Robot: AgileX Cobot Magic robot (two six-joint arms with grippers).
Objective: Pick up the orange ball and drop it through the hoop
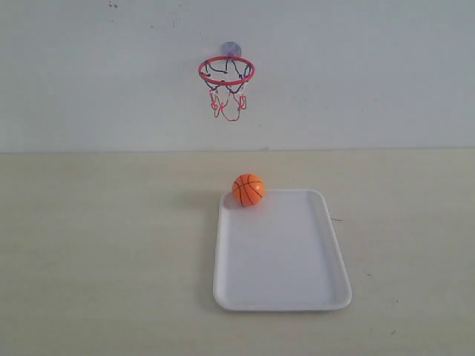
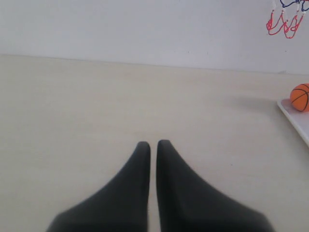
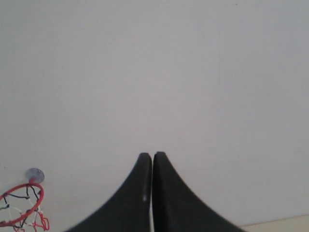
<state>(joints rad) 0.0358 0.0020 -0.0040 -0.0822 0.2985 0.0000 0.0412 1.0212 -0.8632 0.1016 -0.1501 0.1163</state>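
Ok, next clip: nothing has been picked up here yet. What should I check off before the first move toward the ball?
1. Access to the orange ball: ok. It lies uncovered at a far corner of the white tray.
2. Is the left gripper ready to grasp: not ok. Its fingers are together and it holds nothing.
3. Is the right gripper ready to grasp: not ok. Its fingers are together, it holds nothing, and it faces the wall.
4. Path through the hoop: ok. The ring is empty, and it hangs on the wall beyond the tray.
5. Which arm is nearer the ball: cannot tell. Neither arm shows in the exterior view.
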